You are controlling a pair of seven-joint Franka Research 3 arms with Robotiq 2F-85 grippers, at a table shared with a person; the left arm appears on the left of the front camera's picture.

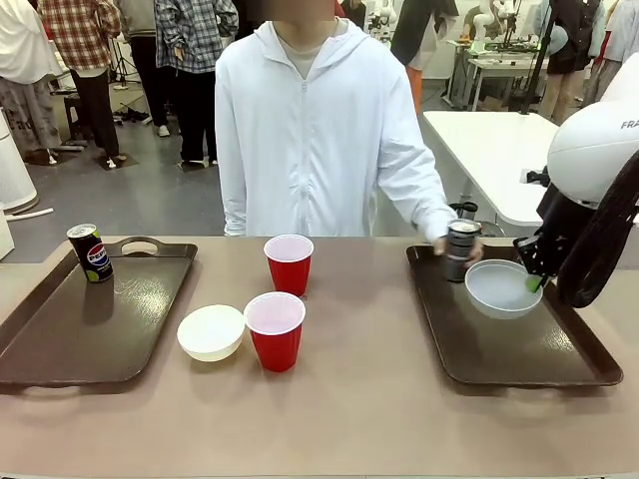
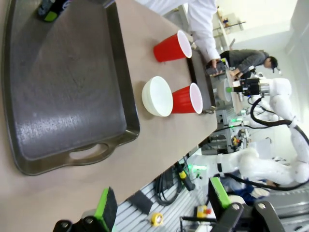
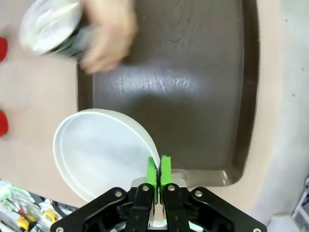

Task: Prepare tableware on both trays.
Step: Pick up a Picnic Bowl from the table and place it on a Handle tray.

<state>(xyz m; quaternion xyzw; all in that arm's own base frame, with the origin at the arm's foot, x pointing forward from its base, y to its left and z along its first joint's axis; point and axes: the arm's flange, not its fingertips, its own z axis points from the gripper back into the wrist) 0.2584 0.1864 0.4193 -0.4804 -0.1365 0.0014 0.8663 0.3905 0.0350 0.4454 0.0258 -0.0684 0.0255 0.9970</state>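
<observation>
Now, pale grey bowl: held by its rim over the right tray.
Right claw: pinched thin on that rim.
Can: just beside the bowl, a person's hand on it.
Risk: the edge grip may slip; the bowl could tip, or knock the can or the hand.
Left claw: wide, empty, near the left tray.

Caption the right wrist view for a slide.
Rim of grey bowl pinched by right gripper; hand grips can at tray corner.

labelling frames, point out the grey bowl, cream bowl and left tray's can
pale grey bowl [image 1: 502, 287], front view, on its inside
cream-white bowl [image 1: 211, 330], front view, on its inside
can [image 1: 92, 255], front view, on its label
</observation>
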